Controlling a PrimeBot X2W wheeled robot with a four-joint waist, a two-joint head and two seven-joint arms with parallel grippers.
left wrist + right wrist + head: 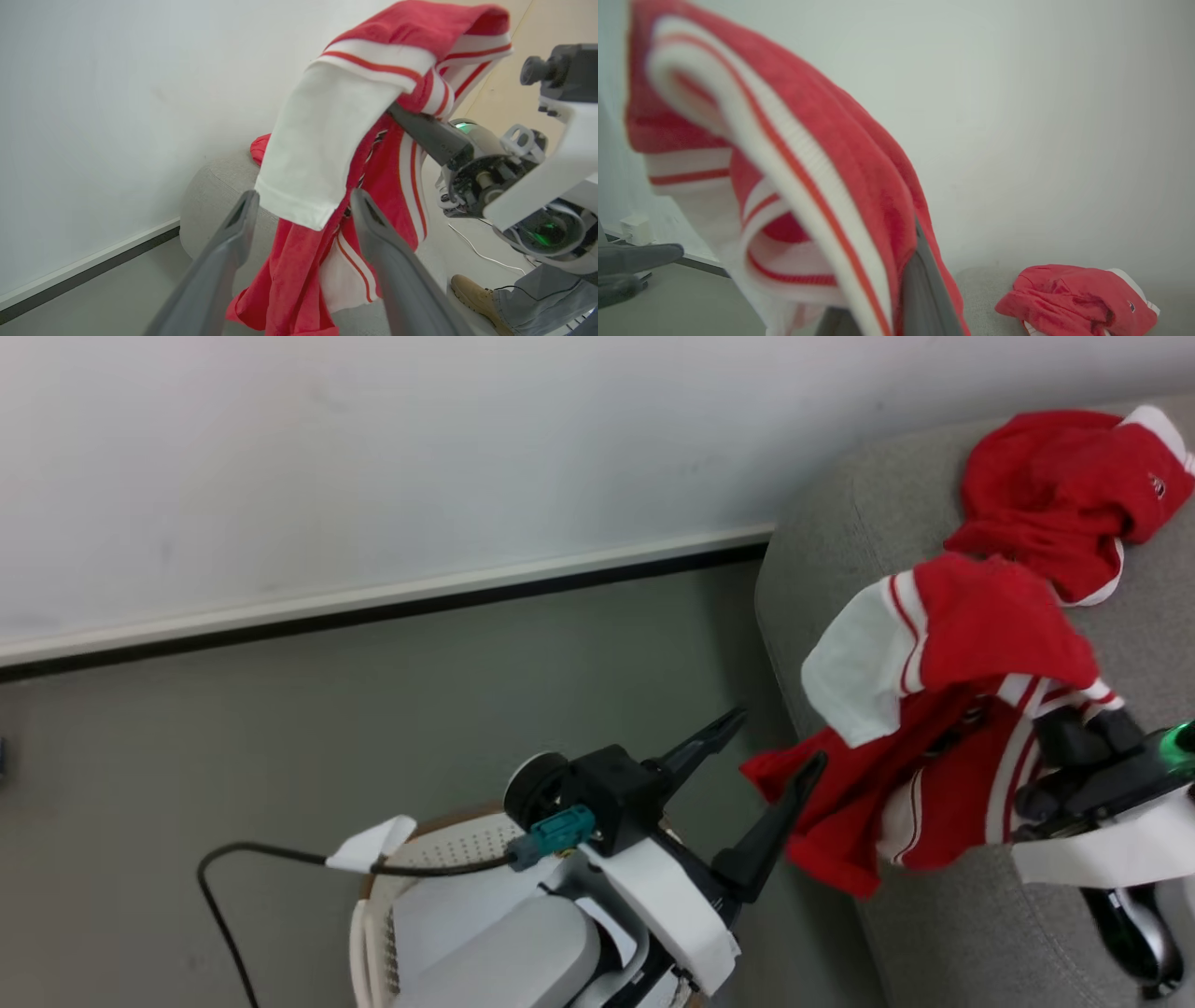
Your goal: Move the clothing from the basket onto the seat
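From the head view, the left claw (782, 737) stands wide with nothing in it, above the basket (448, 845), whose perforated white wall and brown rim show under the forearm; a black cable (243, 859) loops over the floor beside it. The right claw (1083, 728) is clamped on the striped garment (971, 635), which drapes over its fingers and hangs at the rounded end of the seat (980, 933); whether the cloth touches the upholstery I cannot tell. A second garment (1055, 495) lies crumpled on the seat, farther back near the wall.

The left wrist view looks between the left claw's (304, 195) spread fingers at the striped garment (327, 154), with its white panel and red-and-white ribbed bands; it also catches a person's tan boot (476, 294) and a trouser leg (542, 298) beyond the right arm.

The right wrist view has the striped garment (859, 186) blurred over the right claw (920, 284); the second garment (1073, 298) bears a small dark badge, too small to read.
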